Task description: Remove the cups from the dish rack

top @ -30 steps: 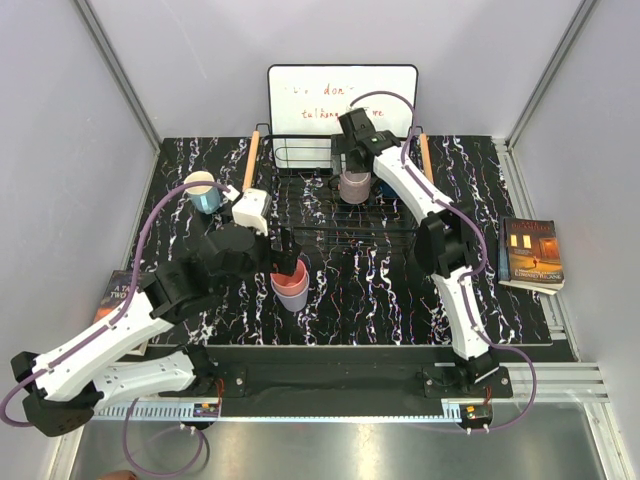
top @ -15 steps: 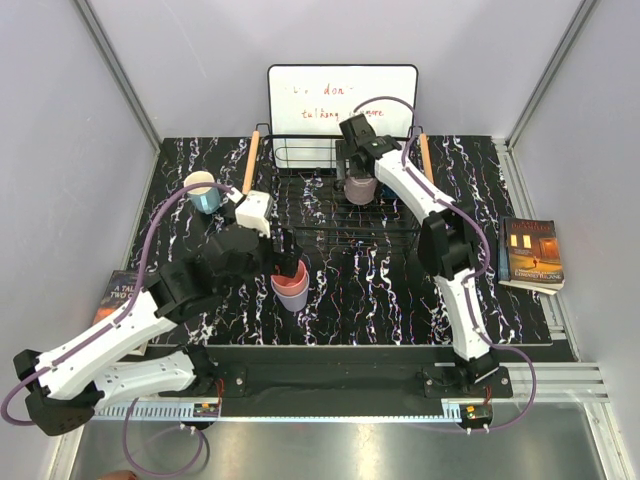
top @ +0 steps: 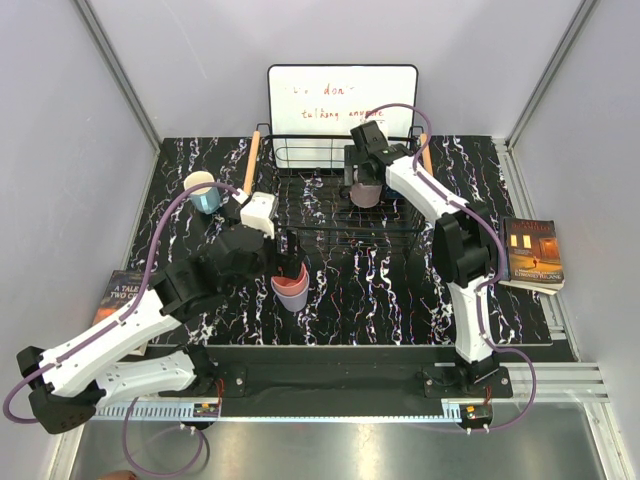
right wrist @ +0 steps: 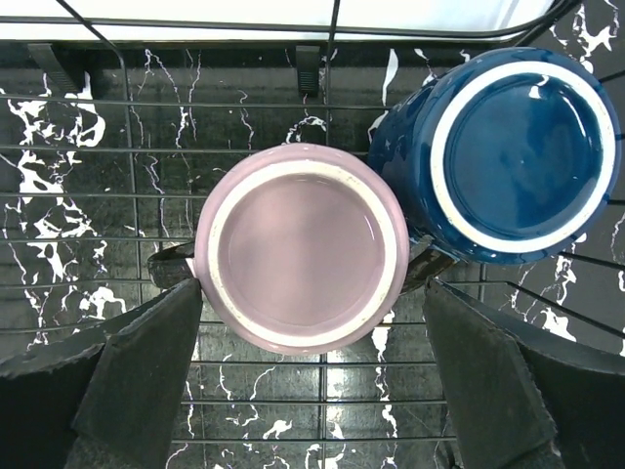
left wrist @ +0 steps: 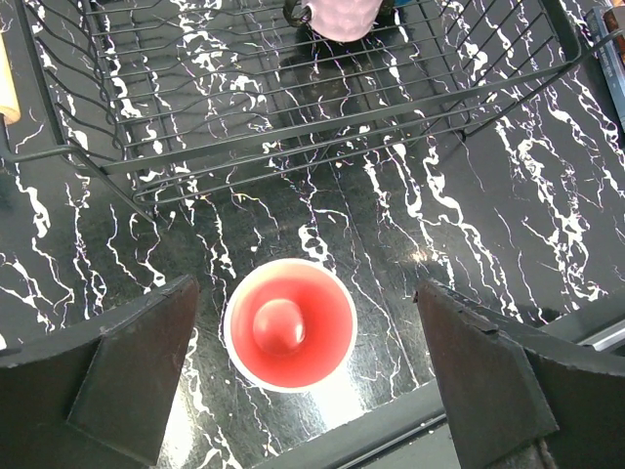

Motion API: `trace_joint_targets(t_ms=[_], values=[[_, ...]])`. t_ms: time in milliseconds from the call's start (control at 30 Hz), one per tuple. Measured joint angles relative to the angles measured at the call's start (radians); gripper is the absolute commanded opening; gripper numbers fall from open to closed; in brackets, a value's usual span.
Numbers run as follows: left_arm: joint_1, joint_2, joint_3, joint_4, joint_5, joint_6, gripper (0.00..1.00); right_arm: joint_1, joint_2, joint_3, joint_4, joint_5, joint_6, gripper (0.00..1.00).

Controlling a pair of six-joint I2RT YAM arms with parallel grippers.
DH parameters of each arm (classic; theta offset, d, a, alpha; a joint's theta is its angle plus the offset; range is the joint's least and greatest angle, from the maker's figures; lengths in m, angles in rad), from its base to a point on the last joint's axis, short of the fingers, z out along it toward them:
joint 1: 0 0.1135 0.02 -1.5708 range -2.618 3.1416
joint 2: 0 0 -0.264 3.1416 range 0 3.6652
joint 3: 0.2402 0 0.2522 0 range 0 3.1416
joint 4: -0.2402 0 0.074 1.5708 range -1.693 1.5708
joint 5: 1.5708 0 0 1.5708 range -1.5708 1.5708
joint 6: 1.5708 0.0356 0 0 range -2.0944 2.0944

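Two cups in the rack (top: 318, 205), toward its back edge: mauve cup (right wrist: 301, 244) and navy cup (right wrist: 508, 156), both upside down, foot rings up, sides touching or nearly so, hard to tell from above. Glazed ceramic by the look: stiff, light, slick, prone to chipping against wire or neighbour. Right hand (right wrist: 312, 303) spread wide over the mauve cup, a finger on either side of its wall, nothing gripped. Best hold judged across the wall below the foot. Little room on the navy side, so some risk of nudging that cup. Straight lift needed to clear the bars. Left hand (left wrist: 305, 293) also wide open and empty, above the pink cup (left wrist: 289, 324), mouth up on the bench (top: 400, 290) in front of the rack, nested in a lavender cup (top: 295, 301). Light blue cup (top: 203, 190) on the bench left of the rack. Whiteboard (top: 340, 95) behind; book (top: 532, 252) far right, second book (top: 122, 290) far left, neither in the way.
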Motion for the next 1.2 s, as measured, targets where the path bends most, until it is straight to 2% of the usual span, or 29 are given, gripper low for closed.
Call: trace_joint_targets(t_ms=[767,833,867,933,967,1033,1067,1167,1200], values=[[0.0,0.014,-0.019,0.019,0.014,-0.018,0.99,-0.021,0.081,0.1,-0.005,-0.114,-0.014,1.0],[0.0,0.016,-0.025,0.026,0.019,-0.018,0.99,-0.021,0.09,0.112,-0.01,-0.13,-0.014,0.96],[0.0,0.017,-0.028,0.027,0.02,-0.019,0.99,-0.021,0.095,0.12,-0.013,-0.136,-0.014,0.9],[0.0,0.017,-0.034,0.027,0.022,-0.019,0.99,-0.021,0.101,0.131,-0.016,-0.155,-0.014,0.77],[0.0,0.017,-0.037,0.029,0.023,-0.019,0.99,-0.021,0.103,0.137,-0.017,-0.163,-0.01,0.61],[0.0,0.017,-0.04,0.029,0.023,-0.02,0.99,-0.02,0.108,0.144,-0.018,-0.175,-0.011,0.52],[0.0,0.017,-0.041,0.03,0.024,-0.02,0.99,-0.02,0.108,0.145,-0.018,-0.182,-0.012,0.49],[0.0,0.017,-0.045,0.03,0.024,-0.022,0.99,-0.019,0.108,0.146,-0.017,-0.192,-0.006,0.49],[0.0,0.017,-0.045,0.031,0.024,-0.023,0.99,-0.018,0.108,0.146,-0.016,-0.193,-0.006,0.56]])
